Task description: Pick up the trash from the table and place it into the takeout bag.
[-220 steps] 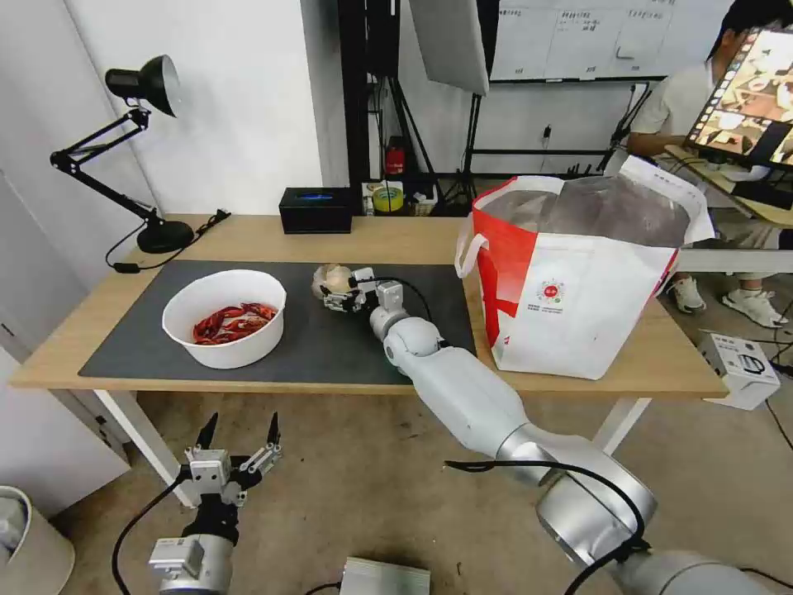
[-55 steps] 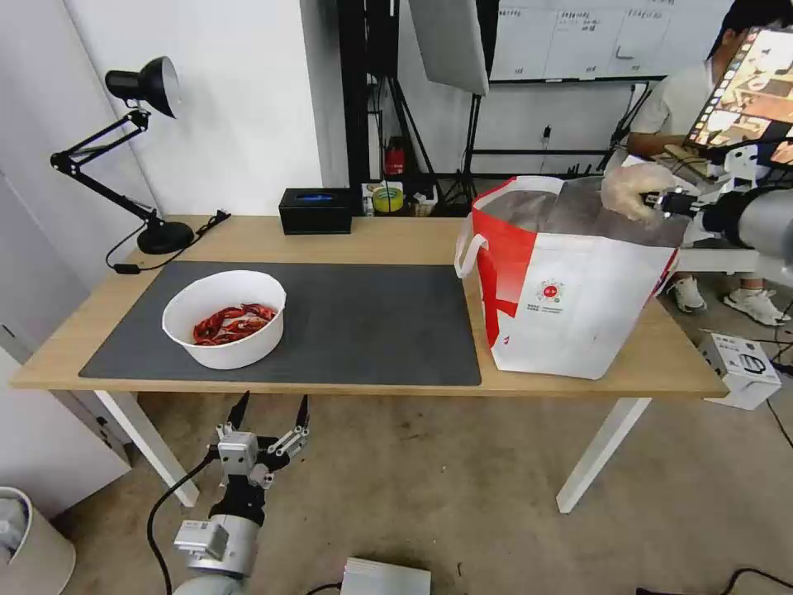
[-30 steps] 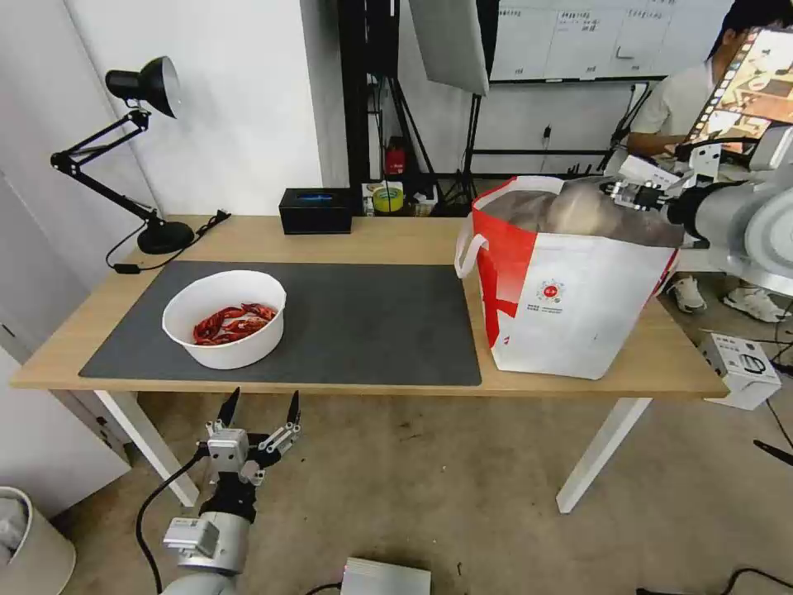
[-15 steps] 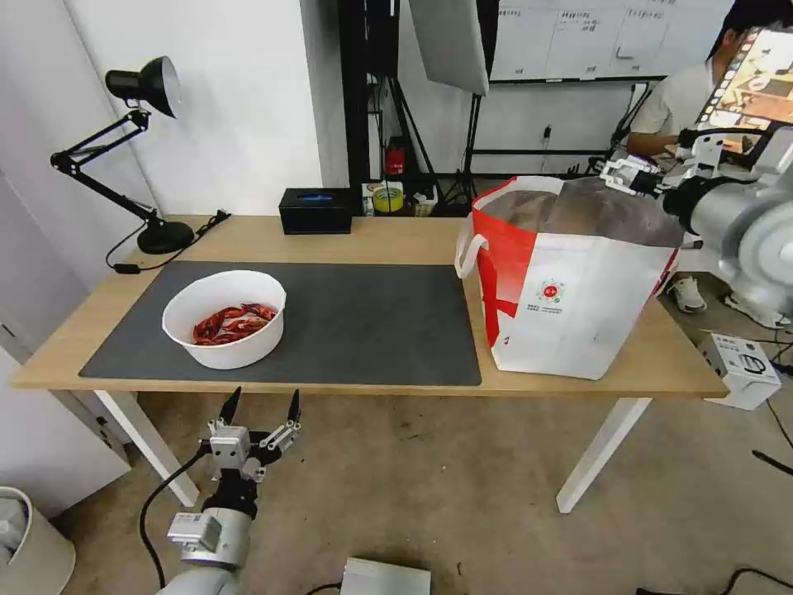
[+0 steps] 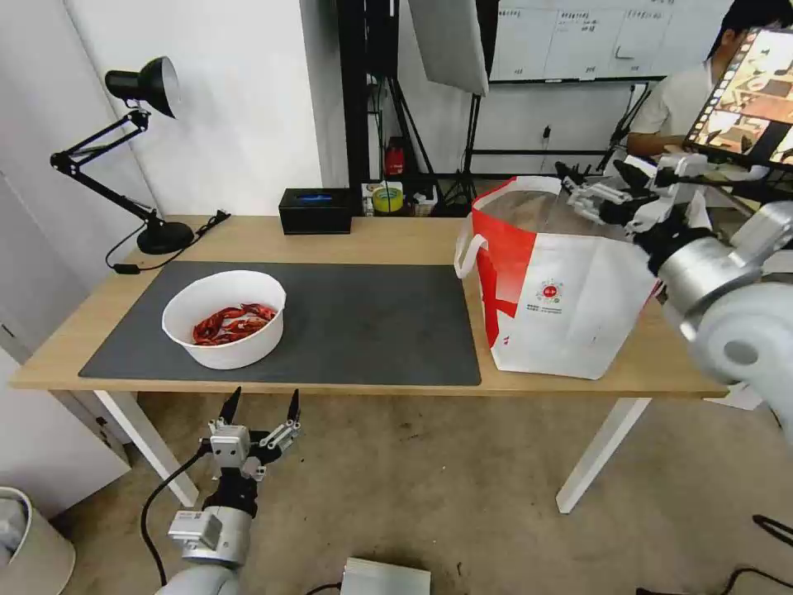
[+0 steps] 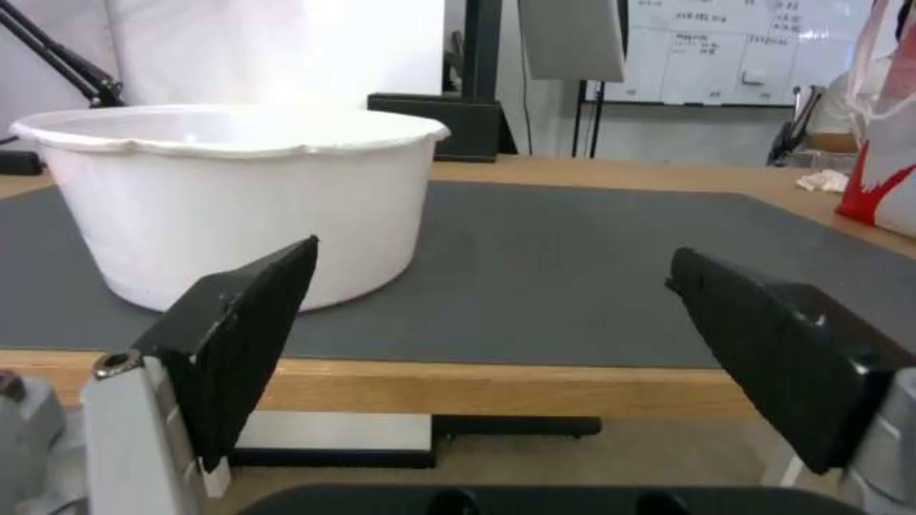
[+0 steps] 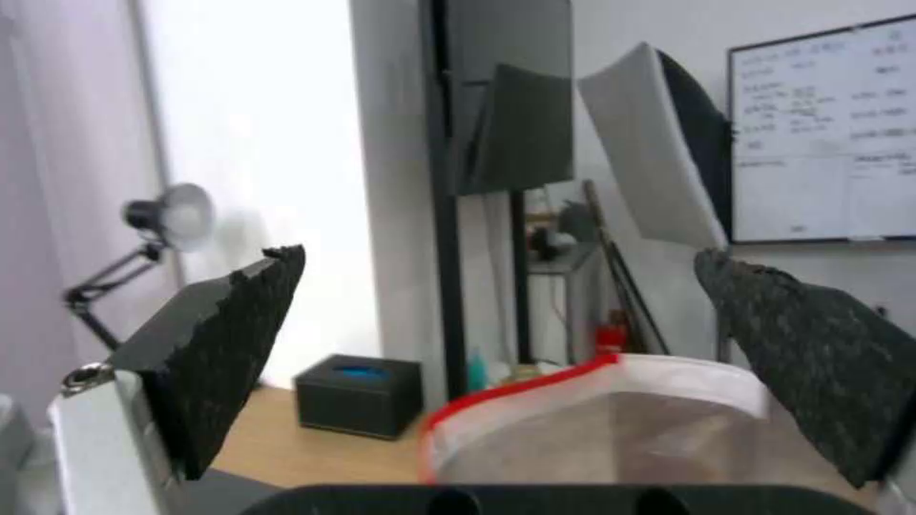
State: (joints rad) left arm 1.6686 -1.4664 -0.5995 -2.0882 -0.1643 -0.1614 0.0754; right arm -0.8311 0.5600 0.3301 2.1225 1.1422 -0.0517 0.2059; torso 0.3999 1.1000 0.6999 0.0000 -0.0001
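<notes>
A white round bowl (image 5: 223, 318) of red crayfish shells stands on the left of the dark grey mat (image 5: 372, 322) on the light-wood table (image 5: 388, 240). The white and red takeout bag (image 5: 570, 281) stands open at the table's right end. My right gripper (image 5: 595, 175) hovers open and empty above the bag's mouth; its wrist view looks past the bag's rim (image 7: 592, 379) between spread fingers (image 7: 220, 336). My left gripper (image 5: 264, 397) is held open in front of the table's front edge, just right of the bowl (image 6: 229, 200), with the bag (image 6: 883, 143) far off to one side.
A black desk lamp (image 5: 140, 149) and a black tissue box (image 5: 316, 210) stand along the table's back edge. A small white crumpled thing (image 6: 821, 181) lies on the wood beside the bag. On the floor to the right sits a white box (image 5: 743, 364).
My right gripper carried a beige wrapped lump over the bag, let it drop in, and now stands open and empty, shifted left over the bag's mouth. The left gripper has barely moved.
</notes>
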